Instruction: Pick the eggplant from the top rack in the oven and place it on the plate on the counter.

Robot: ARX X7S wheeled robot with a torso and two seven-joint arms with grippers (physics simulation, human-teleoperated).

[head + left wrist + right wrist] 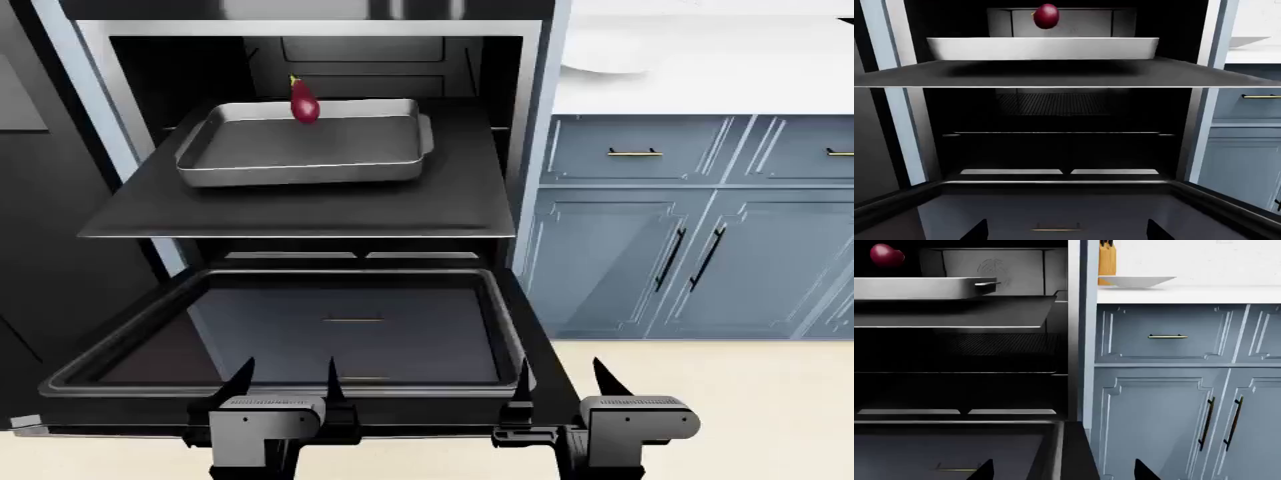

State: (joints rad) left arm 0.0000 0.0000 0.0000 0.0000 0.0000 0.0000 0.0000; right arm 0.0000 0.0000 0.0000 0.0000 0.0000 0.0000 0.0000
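Head view looks forward and down at the open oven [80,200], counter [721,80] to its right. Left wrist view sits low, facing straight into the oven. Right wrist view sits low, facing the oven's right edge and cabinets [1174,390]. All share the baking tray [304,145].

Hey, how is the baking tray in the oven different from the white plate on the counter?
The baking tray is rectangular with raised walls and end handles; the plate is round and shallow. The tray is silver-grey metal, the plate plain white. The tray sits on the pulled-out top rack and has the eggplant in the air above it; the plate sits on the counter, with nothing on it that shows. Both are wider than the eggplant.
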